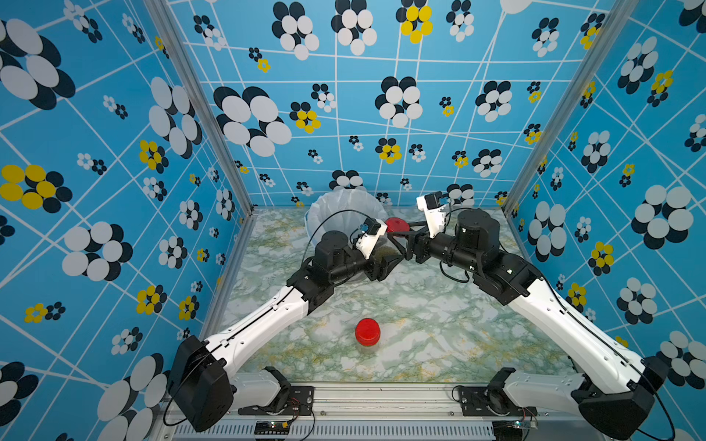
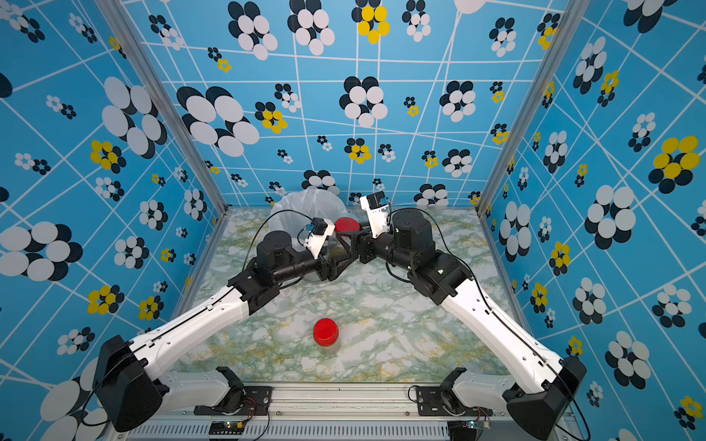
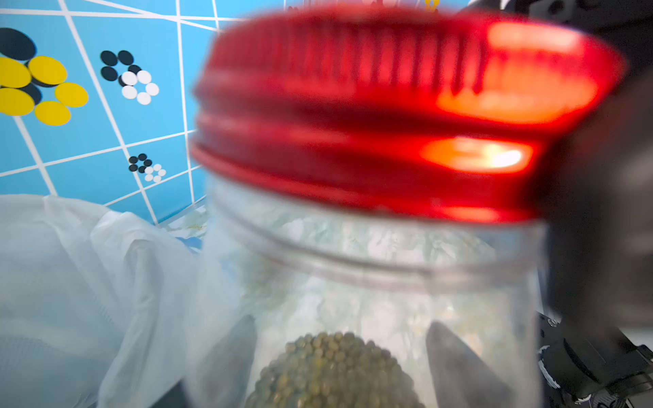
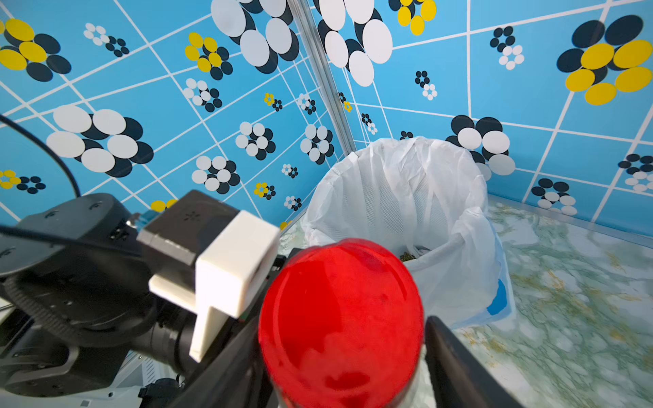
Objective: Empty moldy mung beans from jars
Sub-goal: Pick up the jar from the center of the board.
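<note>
The left hand (image 3: 341,332) clasps a clear round jar (image 3: 371,268) of green mung beans (image 3: 332,371). The right hand (image 4: 342,323) straddles its red screw lid (image 3: 388,106); grip unclear.

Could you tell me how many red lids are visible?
2 lids: one on the held jar by the bin, one on the front jar; others may be hidden.

The red lid (image 3: 371,106) looks glossy, the jar (image 3: 371,275) clear plastic.
</note>
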You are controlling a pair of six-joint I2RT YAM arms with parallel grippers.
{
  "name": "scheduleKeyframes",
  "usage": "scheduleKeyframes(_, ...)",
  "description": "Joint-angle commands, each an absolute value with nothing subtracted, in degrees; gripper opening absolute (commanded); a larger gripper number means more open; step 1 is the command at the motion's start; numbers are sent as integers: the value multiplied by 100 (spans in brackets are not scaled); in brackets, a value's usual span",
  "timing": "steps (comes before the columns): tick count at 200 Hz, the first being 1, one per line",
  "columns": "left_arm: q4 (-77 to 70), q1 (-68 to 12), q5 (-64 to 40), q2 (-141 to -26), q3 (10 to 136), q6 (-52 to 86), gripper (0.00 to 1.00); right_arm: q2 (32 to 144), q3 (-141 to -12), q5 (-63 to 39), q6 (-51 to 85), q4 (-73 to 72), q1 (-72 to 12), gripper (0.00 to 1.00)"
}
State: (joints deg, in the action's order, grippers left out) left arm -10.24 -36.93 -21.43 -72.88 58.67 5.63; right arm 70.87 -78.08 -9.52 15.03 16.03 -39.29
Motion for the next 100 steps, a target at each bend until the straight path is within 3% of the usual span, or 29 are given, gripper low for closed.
scheduleKeyframes(1, -1173, -3525, -1900, -6963, 5918, 811, 28, 7005, -7911, -818, 1365, 1867, -3871, 75)
scheduleKeyframes(100, -871, -3522, -2637, -7016, 6130, 652, 30, 6848, -7862, -1527, 1428, 1361, -3870, 86)
